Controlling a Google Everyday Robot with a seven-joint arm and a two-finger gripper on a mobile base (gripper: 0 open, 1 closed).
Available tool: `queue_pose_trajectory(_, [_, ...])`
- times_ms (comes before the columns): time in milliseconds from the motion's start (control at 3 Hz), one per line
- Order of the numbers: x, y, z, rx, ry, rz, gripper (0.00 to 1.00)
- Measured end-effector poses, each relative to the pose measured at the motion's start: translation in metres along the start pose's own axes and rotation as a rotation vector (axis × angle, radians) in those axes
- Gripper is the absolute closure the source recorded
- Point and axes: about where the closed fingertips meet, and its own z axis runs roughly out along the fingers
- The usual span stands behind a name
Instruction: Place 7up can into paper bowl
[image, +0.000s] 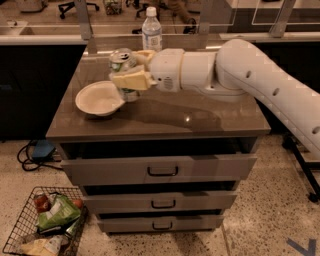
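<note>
One can held beside the bowl

The 7up can (120, 57) is pinched between the jaws of the gripper (133, 68). One yellow finger (131, 80) is pressed across the front of the can, and the other is seen behind it. The can is held upright, over the left middle of the tabletop (200, 122). It is just beside the right rim of the paper bowl (86, 103), not inside it. The can's bottom is lifted clear of the tabletop.

The paper bowl is set near the left edge of the tabletop, and nothing is seen in it. A clear bottle (151, 33) with a white cap is stood at the back edge, behind the gripper. The white arm (260, 80) is stretched in from the right edge, low over the tabletop.

Three drawers (161, 171) are seen under the tabletop. A wire basket (19, 239) with snack bags in it is placed on the floor by the front left corner.
</note>
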Motion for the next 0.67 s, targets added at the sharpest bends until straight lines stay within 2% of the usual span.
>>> queue_pose_trajectory(333, [-0.013,0.013,0.027,-0.054,-0.003,-0.022,1.00])
queue_pose_trajectory(667, [-0.016,0.011,0.053,-0.100,-0.007,-0.015,1.00])
